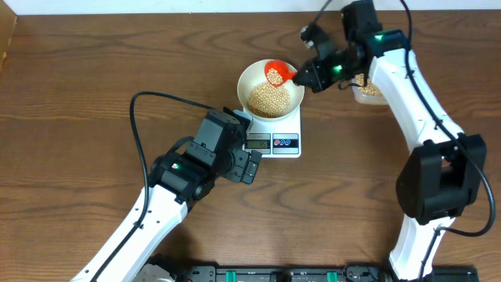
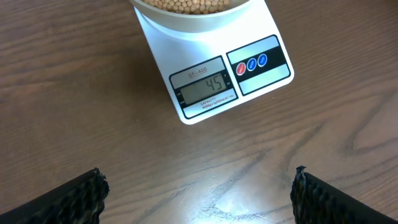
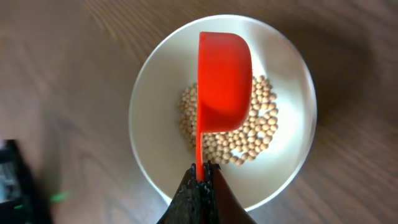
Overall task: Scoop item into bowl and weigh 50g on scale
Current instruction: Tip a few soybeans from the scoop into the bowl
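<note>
**Finding:** The scale (image 1: 291,125) carries the bowl (image 3: 143,124). The beans (image 3: 261,134) lie in a shallow heap in the bowl's bottom. The display (image 2: 207,89) on the scale's front edge reads 45, so the load appears slightly short of target.

**Right gripper** (image 3: 201,177): its fingers are pinched on the handle of the red scoop (image 3: 225,74), which is held tilted above the bowl. The overhead view shows beans in the scoop.

**Recommendation:** Tip gently and release a few beans at a time while checking the display. Keep the scoop clear of the rim, since contact would probably falsify the reading.

**Left gripper** (image 2: 199,186): its fingers are spread wide and hold nothing. It hovers in front of the scale, apart from it.

**Surroundings:** The tub (image 1: 362,98) sits to the right of the scale, partly hidden by the right arm. Nothing blocks the pour.
</note>
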